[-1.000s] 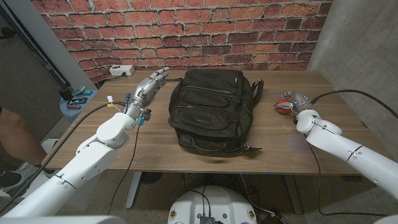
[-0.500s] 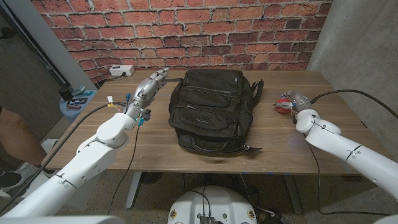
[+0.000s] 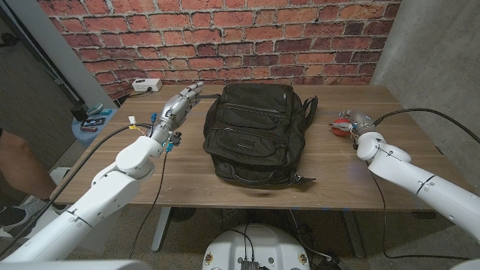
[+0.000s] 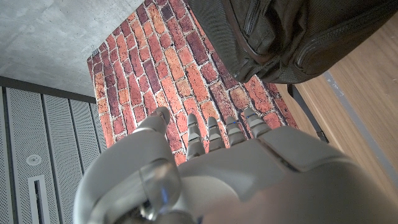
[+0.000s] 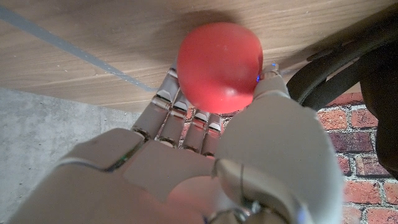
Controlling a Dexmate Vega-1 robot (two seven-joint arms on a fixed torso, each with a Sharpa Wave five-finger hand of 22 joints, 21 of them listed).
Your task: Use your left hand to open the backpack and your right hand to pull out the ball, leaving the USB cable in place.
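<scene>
A black backpack lies on the middle of the wooden table, and its zips look closed. My left hand hovers just beside the backpack's left side with its fingers stretched out and nothing in it; in the left wrist view the backpack lies beyond my left hand. To the right of the backpack, my right hand holds the red ball low at the table. In the right wrist view the ball sits between the thumb and the fingers of my right hand.
A white power strip lies at the table's back left corner. A small blue stand with small items is off the table's left side, and a person's leg shows at the left edge. A backpack strap curves near the ball.
</scene>
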